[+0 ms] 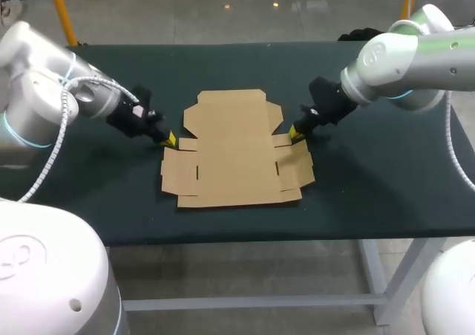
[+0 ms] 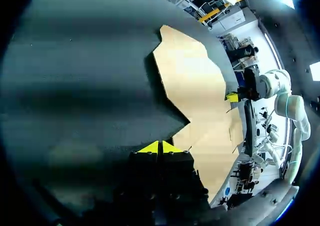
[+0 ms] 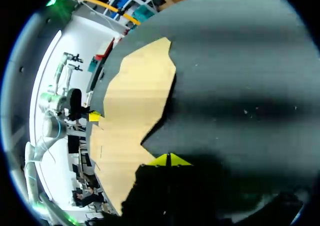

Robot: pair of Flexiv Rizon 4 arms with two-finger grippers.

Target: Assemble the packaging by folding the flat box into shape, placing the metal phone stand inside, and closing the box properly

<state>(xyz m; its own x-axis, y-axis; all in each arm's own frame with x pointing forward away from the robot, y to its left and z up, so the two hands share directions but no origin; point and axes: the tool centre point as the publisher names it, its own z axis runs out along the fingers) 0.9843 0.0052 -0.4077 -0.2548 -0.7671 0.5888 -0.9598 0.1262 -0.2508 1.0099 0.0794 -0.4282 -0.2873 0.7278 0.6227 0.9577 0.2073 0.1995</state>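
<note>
A flat, unfolded brown cardboard box [image 1: 236,151] lies in the middle of the dark table. My left gripper [image 1: 170,139] is shut, its yellow tips low at the box's left side flap [image 1: 179,170]. In the left wrist view the shut tips [image 2: 160,148] meet right at the cardboard's edge [image 2: 200,100]. My right gripper [image 1: 293,134] is shut too, tips down at the right side flap [image 1: 295,164]. The right wrist view has its tips [image 3: 169,160] nearly together at the cardboard's edge. The right one most likely pinches the edge of its flap; the left may hold its flap too. No metal phone stand shows in any view.
The dark green table [image 1: 386,171] stretches bare on both sides of the box. Its front edge [image 1: 245,240] runs just below the cardboard. My other arm's gripper shows across the box in each wrist view [image 2: 233,96] [image 3: 94,117].
</note>
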